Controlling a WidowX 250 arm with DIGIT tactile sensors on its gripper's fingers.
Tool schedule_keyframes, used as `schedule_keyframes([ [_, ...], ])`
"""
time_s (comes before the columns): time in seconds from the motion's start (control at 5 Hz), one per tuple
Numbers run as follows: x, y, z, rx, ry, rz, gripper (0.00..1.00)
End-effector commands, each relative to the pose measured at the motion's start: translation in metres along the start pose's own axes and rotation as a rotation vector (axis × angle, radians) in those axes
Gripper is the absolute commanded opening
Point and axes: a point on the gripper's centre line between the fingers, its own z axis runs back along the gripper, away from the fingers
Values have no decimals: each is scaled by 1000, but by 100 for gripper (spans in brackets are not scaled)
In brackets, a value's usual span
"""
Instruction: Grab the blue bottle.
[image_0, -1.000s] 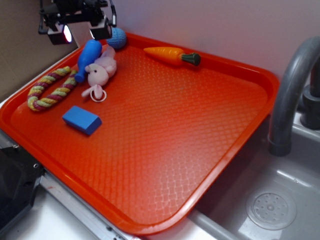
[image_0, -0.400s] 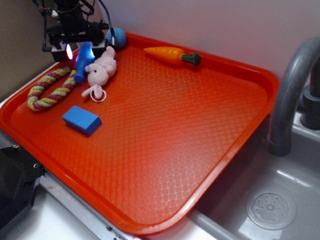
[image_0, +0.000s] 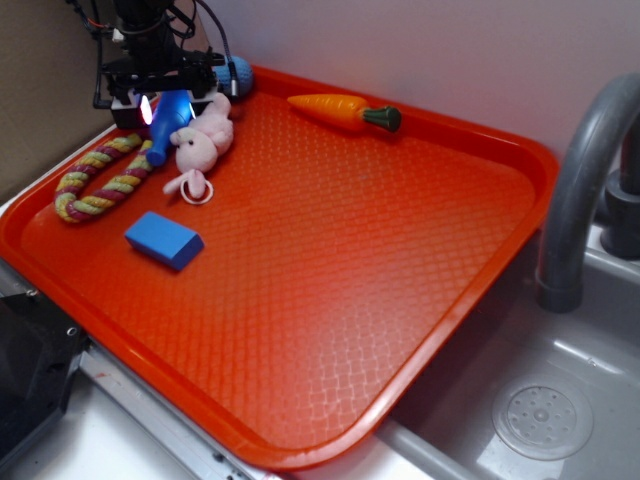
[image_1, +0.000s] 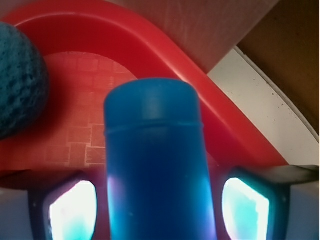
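Smooth bright-blue plastic toy bottle (image_1: 155, 165) at tray's (image_0: 400, 300) 10 o'clock: likely light, rigid, slippery. Black gripper (image_1: 157, 205) spread, straddling fat body, not clenched. Best hold: rounded body, not narrow neck.

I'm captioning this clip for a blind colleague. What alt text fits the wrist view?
Close-up of the blue bottle filling the centre, its body between the two fingers of the open gripper, which do not visibly touch it. A blue crocheted ball sits at the left edge on the red tray, whose curved rim runs behind.
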Motion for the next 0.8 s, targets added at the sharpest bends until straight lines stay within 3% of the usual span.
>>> schedule_keyframes([
  [0.0, 1, 14, 22, -11, 1, -107, 0],
  [0.2, -1, 11, 61, -66, -27, -226, 0],
  [0.4, -9, 6, 114, -157, 82, -346, 0],
  [0.6, -39, 1, 170, -250, 43, -481, 0],
])
